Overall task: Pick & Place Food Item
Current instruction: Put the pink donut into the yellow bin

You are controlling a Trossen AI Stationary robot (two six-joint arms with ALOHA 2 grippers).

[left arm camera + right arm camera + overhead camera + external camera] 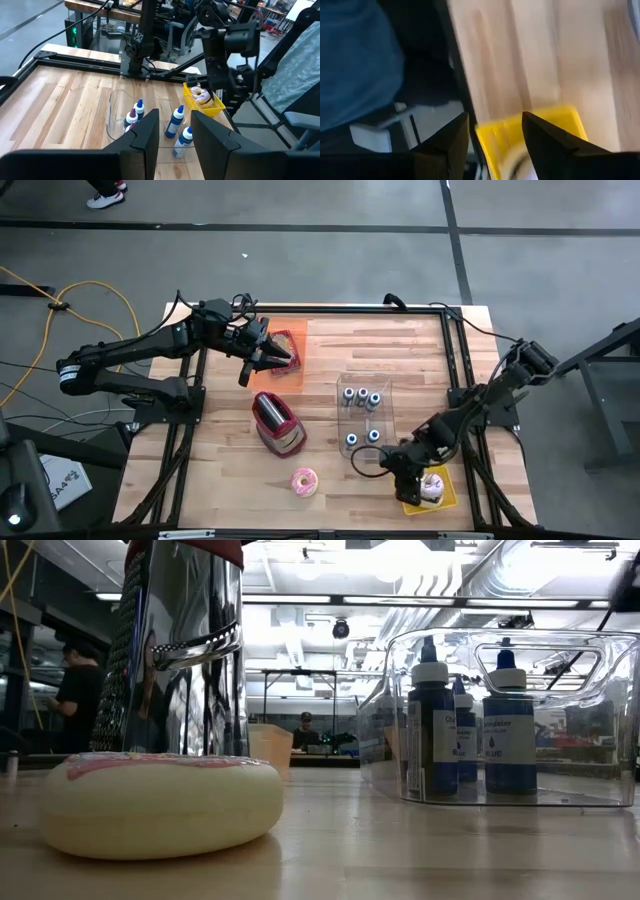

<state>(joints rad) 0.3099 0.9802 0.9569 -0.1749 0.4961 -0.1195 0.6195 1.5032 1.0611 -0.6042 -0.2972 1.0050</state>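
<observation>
A wooden desk [400, 370] seen from above, a dark robot arm at each side. The left arm reaches over the desk's far left area, where its gripper [268, 356] hangs above an orange tray [291, 372]; its two fingers stand a narrow gap apart with nothing between them. The right arm bends down to the near right corner. There the right gripper [408, 472] sits at the edge of a yellow tray [446, 498], its fingers parted, gripping nothing. A white-frosted donut [433, 486] lies inside that yellow tray. Near the desk's middle stands a red and silver box grater. Beside it, toward the right, a clear plastic bin [363, 416] holds small blue bottles [360, 399]. A pink-frosted donut [304, 481] lies on the bare wood near the front edge, in front of the box grater.
</observation>
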